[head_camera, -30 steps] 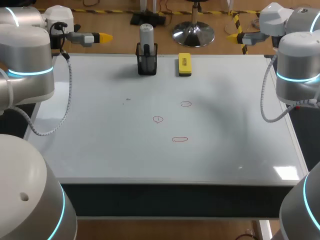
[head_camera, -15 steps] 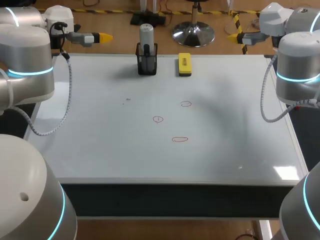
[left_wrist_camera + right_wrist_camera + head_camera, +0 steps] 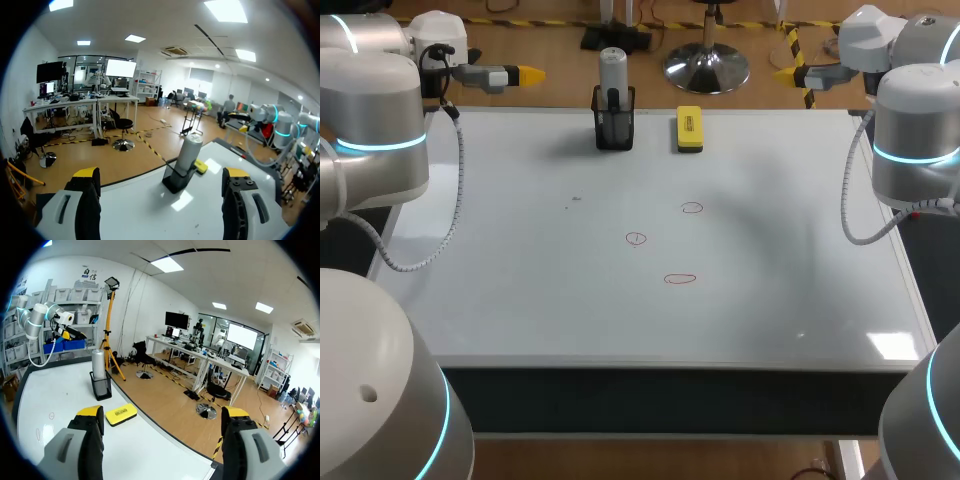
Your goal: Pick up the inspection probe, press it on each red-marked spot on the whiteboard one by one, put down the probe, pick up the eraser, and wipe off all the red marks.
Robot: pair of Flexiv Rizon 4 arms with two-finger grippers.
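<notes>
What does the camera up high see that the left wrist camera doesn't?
Only the head view shows the three red marks drawn on the whiteboard.

Only the left wrist view shows that the left gripper has its two yellow-tipped fingers wide apart with nothing between them.

Both show the probe standing in its black holder, with the yellow eraser beside it, near the whiteboard's far edge.
</notes>
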